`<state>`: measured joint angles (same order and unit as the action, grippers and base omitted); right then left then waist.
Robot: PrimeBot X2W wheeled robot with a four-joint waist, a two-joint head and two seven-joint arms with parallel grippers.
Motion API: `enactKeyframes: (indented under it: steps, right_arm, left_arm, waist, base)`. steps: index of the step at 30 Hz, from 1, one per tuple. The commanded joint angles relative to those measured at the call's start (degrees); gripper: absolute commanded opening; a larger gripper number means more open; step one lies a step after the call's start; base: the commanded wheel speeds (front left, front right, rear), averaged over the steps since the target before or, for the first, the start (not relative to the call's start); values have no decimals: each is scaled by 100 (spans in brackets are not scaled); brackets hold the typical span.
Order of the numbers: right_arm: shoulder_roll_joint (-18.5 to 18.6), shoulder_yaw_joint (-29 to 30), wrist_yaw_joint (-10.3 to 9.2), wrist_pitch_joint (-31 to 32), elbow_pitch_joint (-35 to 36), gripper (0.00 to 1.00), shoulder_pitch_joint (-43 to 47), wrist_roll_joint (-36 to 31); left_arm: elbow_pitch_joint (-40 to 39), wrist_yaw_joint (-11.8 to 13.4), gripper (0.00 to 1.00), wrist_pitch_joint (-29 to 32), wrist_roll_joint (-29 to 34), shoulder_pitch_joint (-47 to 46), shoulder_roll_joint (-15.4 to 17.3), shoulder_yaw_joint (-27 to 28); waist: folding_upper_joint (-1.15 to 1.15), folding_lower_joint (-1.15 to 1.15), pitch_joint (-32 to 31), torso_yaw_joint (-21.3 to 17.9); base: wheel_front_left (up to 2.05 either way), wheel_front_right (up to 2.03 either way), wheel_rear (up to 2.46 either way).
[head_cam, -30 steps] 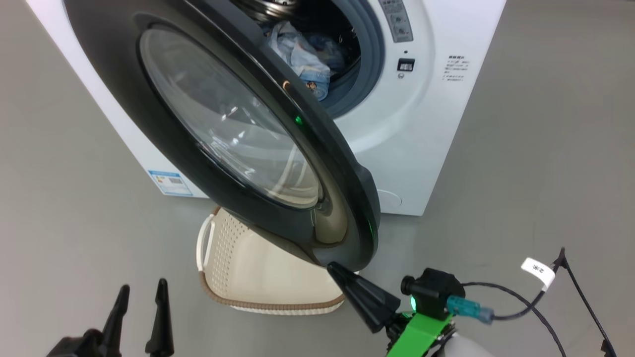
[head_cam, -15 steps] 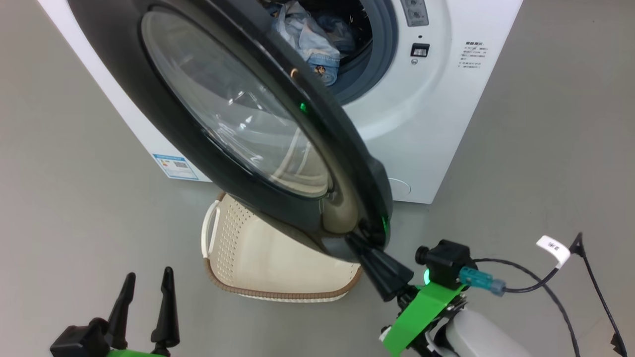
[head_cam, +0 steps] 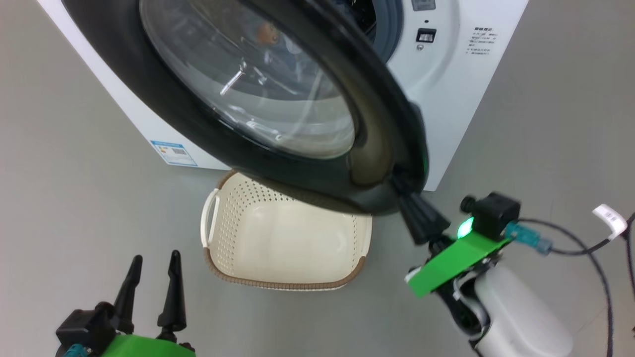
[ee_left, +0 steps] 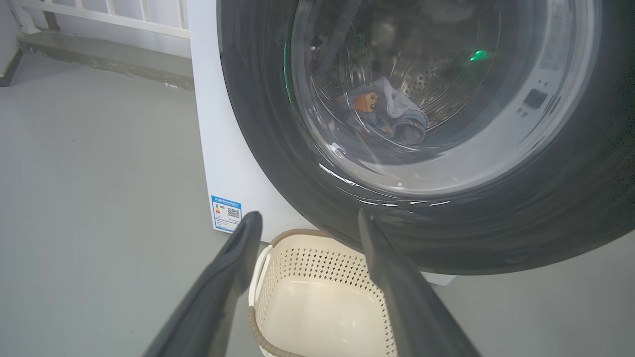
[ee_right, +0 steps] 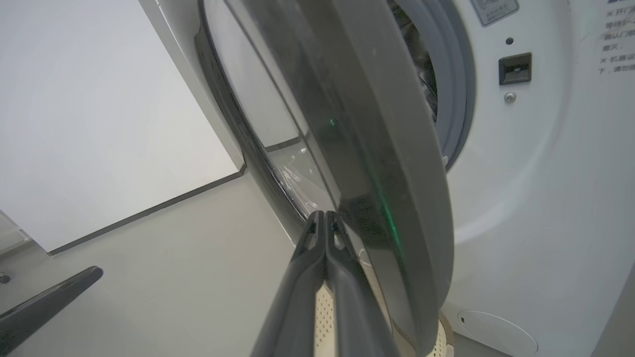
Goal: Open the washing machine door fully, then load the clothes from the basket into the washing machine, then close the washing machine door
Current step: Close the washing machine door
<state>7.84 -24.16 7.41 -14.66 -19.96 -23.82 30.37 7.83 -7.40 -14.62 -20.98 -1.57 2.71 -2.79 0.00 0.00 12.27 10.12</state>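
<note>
The washing machine (head_cam: pixel 446 99) stands white and boxy, with its door (head_cam: pixel 158 99), a glossy black ring around clear glass, swung most of the way toward the front and still ajar. My right gripper (head_cam: pixel 406 196) is shut with nothing in it, its tip pressed against the door's lower outer edge; in the right wrist view the right gripper (ee_right: pixel 325 218) rests on the door (ee_right: pixel 367 148) rim. The clothes (ee_left: pixel 384 111), denim-blue with an orange patch, lie in the drum behind the glass. The basket (head_cam: pixel 233 233) sits under the door with nothing in it. My left gripper (head_cam: pixel 155 259) is open, off to the left of the basket.
A blue label (head_cam: pixel 173 152) is stuck low on the machine's front. The door latch slot (head_cam: pixel 425 34) shows to the right of the opening. A black cable with a white tag (head_cam: pixel 610 218) trails over the grey floor on the right. A white railing (ee_left: pixel 99 10) runs behind.
The door has swung closer to the machine front, with my shut right gripper moving forward against its edge. More of the basket is uncovered. The head camera has shifted slightly.
</note>
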Motion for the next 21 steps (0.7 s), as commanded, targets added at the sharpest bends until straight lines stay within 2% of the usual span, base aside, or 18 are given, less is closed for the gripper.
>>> enactKeyframes:
  steps: [1,21]
  right_arm:
    - [-51,100,8,-34,121,0,-277,-29]
    - [300,728,8,-34,-500,0,-1570,-25]
  left_arm:
    - [-151,-9,100,-38,3,-201,46,153]
    - [-284,-9,100,-38,-64,-782,27,-181]
  waist:
    - [0,0,63,24]
    - [0,0,720,426]
  base:
    - [0,0,0]
    - [0,0,0]
